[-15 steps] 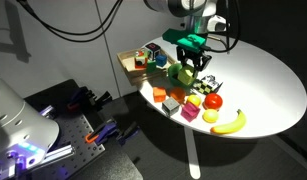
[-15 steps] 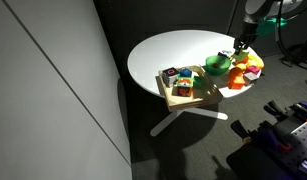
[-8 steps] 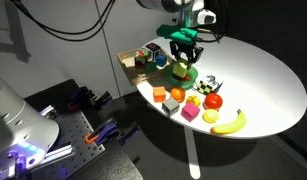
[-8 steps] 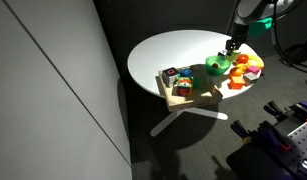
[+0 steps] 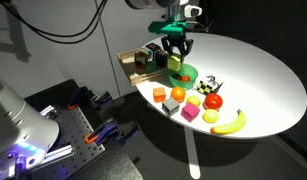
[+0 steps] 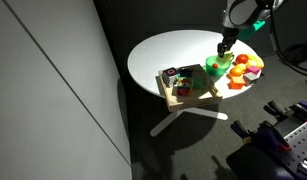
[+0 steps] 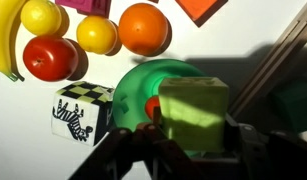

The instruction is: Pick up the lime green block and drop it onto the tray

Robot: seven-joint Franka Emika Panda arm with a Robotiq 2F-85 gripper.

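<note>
Gripping lime green block (image 7: 193, 112), claw (image 7: 193, 140) clenched above green bowl (image 7: 133, 85); tray (image 5: 126, 62) at nine o'clock in an exterior view; early release risks block landing in bowl.

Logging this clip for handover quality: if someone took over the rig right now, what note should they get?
Gripper: shut on the lime green block, lifted clear of the table.
Block: held above the green bowl, not over the tray yet.
Tray: at the table edge beside the bowl, already holding a few small items.
Done: the pick.
Left: carry the block across over the tray, then open the jaws to drop it in.
</note>
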